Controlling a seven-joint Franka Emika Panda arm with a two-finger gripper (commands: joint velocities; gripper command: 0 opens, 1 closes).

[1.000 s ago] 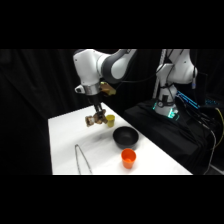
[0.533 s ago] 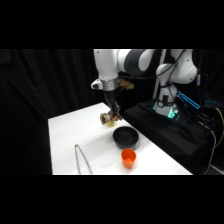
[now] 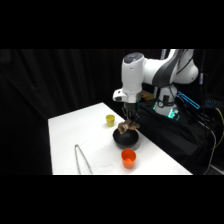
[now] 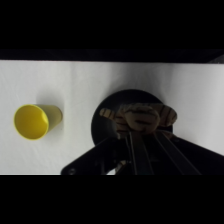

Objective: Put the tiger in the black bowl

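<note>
Fingers [image 4: 137, 131] clamp one tiger [image 4: 138, 116] over one black bowl [image 4: 102, 131]; two cups nearby

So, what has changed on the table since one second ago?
The gripper, shut on the tiger, carried it from beside the yellow cup to above the black bowl. The bowl, orange cup, yellow cup and tongs kept their places.
</note>
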